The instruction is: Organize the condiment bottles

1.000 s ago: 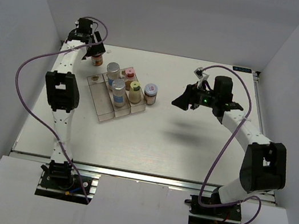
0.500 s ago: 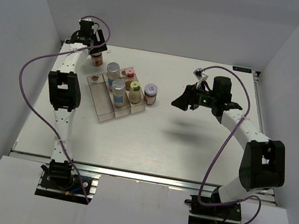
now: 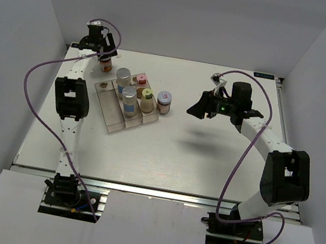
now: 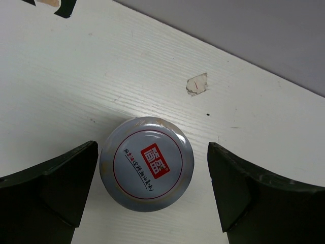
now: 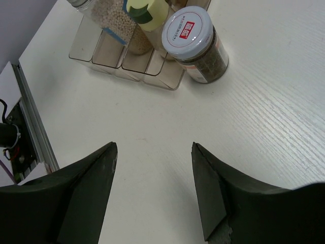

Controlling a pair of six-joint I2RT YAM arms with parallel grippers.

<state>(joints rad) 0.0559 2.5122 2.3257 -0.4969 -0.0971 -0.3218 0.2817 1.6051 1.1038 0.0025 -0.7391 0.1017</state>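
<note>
The left gripper (image 4: 152,152) stands wide, its fingers (image 4: 56,188) flanking a silver-lidded jar (image 4: 147,162), the left one just beside it. The jar sits near the table's (image 3: 165,147) far-left corner, at 11 o'clock from the tray (image 3: 111,119), with the wall close behind. The right gripper (image 5: 152,152) hangs part open and empty over bare table at 3 o'clock from the tray. Four bottles (image 3: 129,94) stand in the tray, and a second jar (image 5: 195,43) is just beside its end. Both jar lids bear a red square with white Chinese characters.
</note>
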